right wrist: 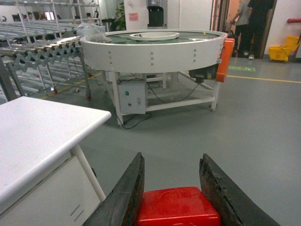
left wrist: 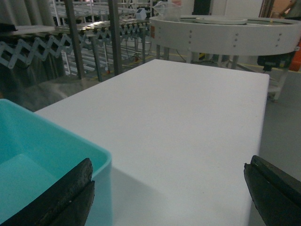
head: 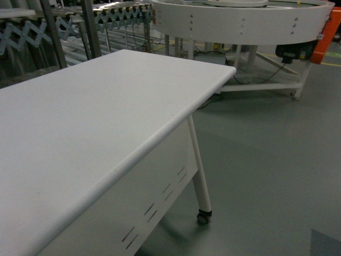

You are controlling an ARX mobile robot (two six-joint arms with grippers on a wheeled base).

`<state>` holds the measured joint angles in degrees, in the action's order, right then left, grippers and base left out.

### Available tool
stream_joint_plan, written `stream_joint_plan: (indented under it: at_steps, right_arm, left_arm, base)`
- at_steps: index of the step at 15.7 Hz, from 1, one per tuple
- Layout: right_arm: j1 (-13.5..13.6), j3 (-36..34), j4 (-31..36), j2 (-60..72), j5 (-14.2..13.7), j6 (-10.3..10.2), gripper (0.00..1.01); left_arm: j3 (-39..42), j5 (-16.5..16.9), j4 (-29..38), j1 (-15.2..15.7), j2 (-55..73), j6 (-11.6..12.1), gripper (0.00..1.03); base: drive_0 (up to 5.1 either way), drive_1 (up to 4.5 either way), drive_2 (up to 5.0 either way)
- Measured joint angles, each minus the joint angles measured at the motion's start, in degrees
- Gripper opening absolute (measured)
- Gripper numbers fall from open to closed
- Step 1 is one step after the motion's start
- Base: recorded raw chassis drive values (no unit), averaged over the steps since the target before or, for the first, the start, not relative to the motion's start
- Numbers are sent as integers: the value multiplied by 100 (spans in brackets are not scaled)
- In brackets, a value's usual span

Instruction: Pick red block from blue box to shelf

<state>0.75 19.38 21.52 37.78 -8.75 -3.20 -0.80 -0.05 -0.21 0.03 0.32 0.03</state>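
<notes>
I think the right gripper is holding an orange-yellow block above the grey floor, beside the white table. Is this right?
Not quite. The right wrist view shows the right gripper shut on the red block, not an orange-yellow one. The rest holds: it hangs above the grey floor, beside the white table.

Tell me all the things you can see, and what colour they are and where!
Red block: one, glossy red, held between the right claw's fingers, above the floor.
Blue box: one, light turquoise, on the white table's near left corner, left wrist view.
White table: one, white, on castors, in front of the robot.
Round conveyor: one, white with an orange end, behind the table.
Roller racks: grey metal, far left.
Mop bucket: one, yellow, far right.
Floor: grey.
Left claw: black, open, over the box's edge.
Right claw: black, shut on the block.
</notes>
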Motion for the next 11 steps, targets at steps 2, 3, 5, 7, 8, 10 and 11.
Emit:
stream_joint_plan:
  at_steps: [2,3,5,7,8,10,11]
  right_arm:
    - [0,0,-2,0,0,0,28]
    - [0,0,0,0,0,0,28]
    - [0,0,0,-2,0,0,28]
    - [0,0,-2,0,0,0,28]
    - [0,0,0,0,2,0,28]
    - [0,0,0,-2,-2,0,28]
    - [0,0,4,-2,-2,0,28]
  left_arm:
    - [0,0,-2,0,0,0,98]
    - [0,0,-2,0,0,0,98]
    - [0,0,0,0,0,0,98]
    - [0,0,0,0,0,-2,98]
    - [0,0,0,0,0,-2,98]
    - [0,2,4,0,0,0,98]
    - [0,0,0,-4,0,0,98]
  base:
    - [-150,-150,-150]
    - [-150,-150,-150]
    - [-150,-150,-150]
    - [-163,-163,-163]
    - [-163,-163,-163]
    - [-146,56,-348]
    - [-166,23,-355]
